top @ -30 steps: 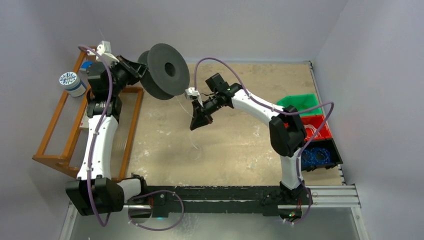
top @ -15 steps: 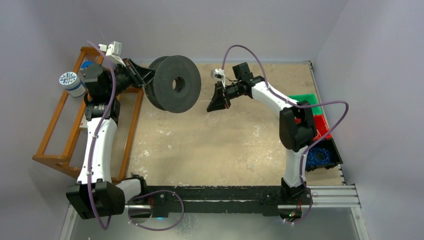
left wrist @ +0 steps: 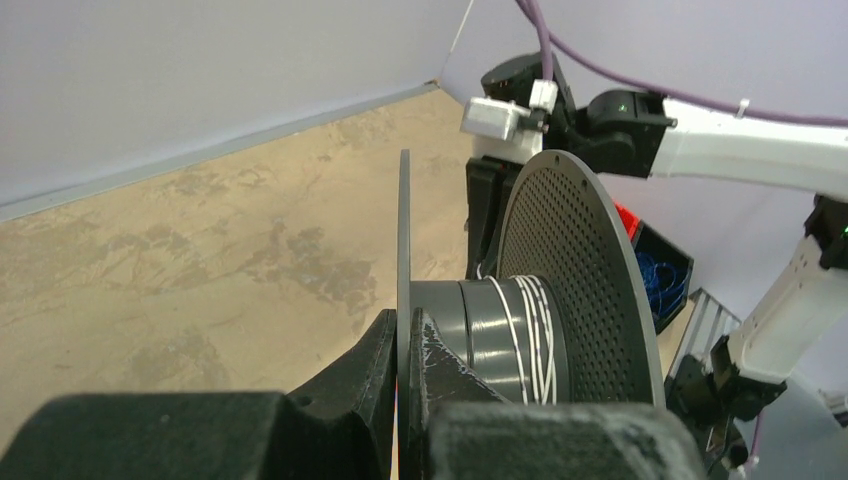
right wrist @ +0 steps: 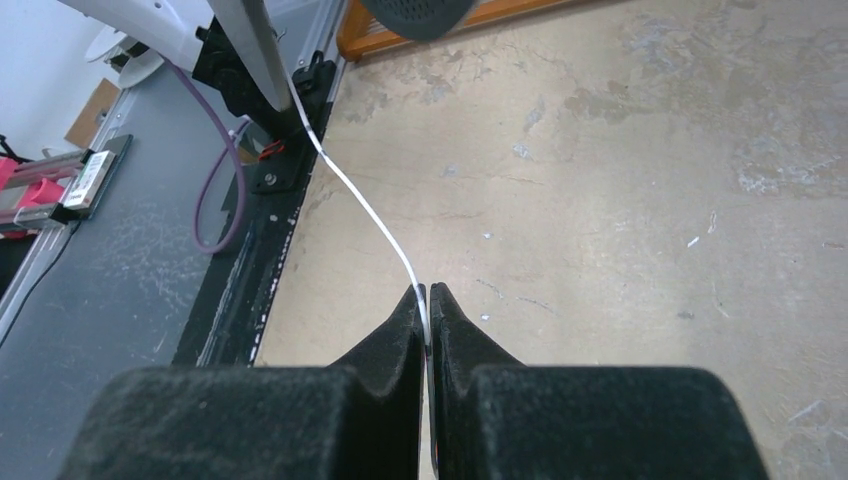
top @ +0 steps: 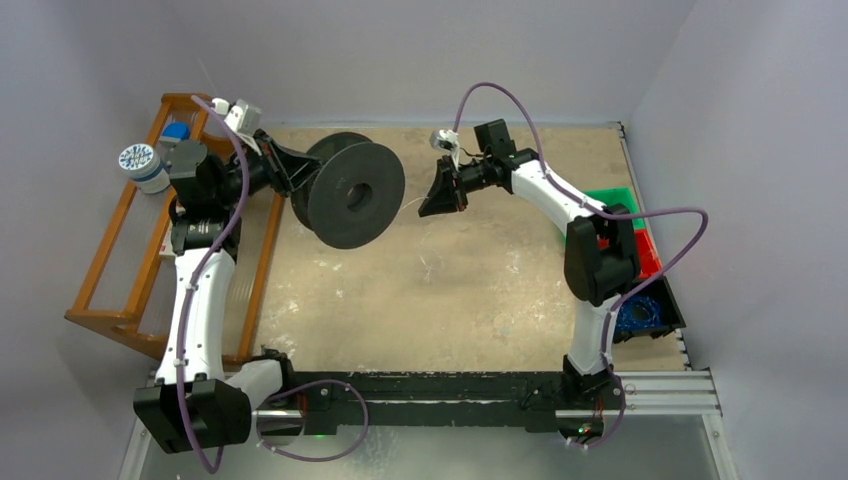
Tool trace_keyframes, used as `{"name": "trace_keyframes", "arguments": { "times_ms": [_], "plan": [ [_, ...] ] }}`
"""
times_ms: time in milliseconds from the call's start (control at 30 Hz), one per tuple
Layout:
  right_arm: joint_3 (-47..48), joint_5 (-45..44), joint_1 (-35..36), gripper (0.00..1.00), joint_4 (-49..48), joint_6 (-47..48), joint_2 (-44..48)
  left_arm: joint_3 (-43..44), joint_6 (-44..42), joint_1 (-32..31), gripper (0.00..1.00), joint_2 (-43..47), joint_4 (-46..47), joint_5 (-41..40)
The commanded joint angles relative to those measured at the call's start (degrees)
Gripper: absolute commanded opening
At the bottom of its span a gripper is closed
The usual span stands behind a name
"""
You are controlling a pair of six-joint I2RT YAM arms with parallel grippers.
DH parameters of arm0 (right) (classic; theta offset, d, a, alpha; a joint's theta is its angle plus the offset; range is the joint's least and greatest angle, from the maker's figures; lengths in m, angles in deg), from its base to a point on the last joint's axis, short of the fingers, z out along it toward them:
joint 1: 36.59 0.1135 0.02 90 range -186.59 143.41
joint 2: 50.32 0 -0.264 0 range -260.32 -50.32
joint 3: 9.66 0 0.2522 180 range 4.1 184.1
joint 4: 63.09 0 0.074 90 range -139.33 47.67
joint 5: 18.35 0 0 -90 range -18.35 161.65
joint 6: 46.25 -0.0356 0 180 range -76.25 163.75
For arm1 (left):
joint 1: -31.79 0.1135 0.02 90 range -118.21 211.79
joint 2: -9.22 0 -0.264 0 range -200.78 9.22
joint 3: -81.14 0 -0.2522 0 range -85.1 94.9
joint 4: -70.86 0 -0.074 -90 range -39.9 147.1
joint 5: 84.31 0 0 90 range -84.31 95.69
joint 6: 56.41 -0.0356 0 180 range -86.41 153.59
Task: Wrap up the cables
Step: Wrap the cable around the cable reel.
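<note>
The left claw [left wrist: 403, 330] is pressed tight on one thin wall of the black spool [left wrist: 575, 250]. That wall stands straight up between its two fingers. The rest of the spool sticks out in front of the claw, up in the air over the sandy table [top: 480, 300]. Just past the fingertips, a few turns of the white cable [left wrist: 535, 325] go around the grey middle of the spool. The turns sit close to the far wall, the one full of tiny holes.

The right claw [right wrist: 428, 300] is pinching the cable. Its two fingers almost touch, with only the thin wire between them. From the tips, the wire runs up and off to the left in a soft bend, above the table.

The right claw points at the spool. The spool hangs just in front of it, and the two do not touch.

Far behind the right claw, next to its own arm, sit a green bin [top: 615, 205] and a black bin [top: 650, 310] with blue wire in it. A wooden rack [top: 110, 270] lies behind the left claw, under its arm.
</note>
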Motion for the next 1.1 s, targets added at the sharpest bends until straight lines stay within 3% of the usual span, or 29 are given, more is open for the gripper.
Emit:
{"name": "trace_keyframes", "arguments": {
  "times_ms": [0,400,800,933,1067],
  "plan": [
    [-0.1,0.4,-0.1,0.06,-0.3,-0.6,1.5,-1.8,-4.3,0.5,0.00,0.2,4.9,4.0],
    [1.5,-0.5,-0.1,0.00,0.5,-1.5,-1.8,-9.7,-8.7,0.5,0.00,6.2,7.5,1.6],
    [3.2,-2.0,-0.2,0.00,0.5,-4.8,-1.4,-9.4,-11.1,0.3,0.00,5.3,5.8,0.6],
    [5.8,-2.3,-0.5,0.00,3.3,-4.3,-1.0,-7.8,-13.4,-0.2,0.00,4.0,3.2,0.4],
    [14.4,-3.9,-0.5,0.00,14.5,2.0,-3.0,-2.6,-21.9,-3.1,0.00,0.4,-8.0,-1.9]
  ]
}}
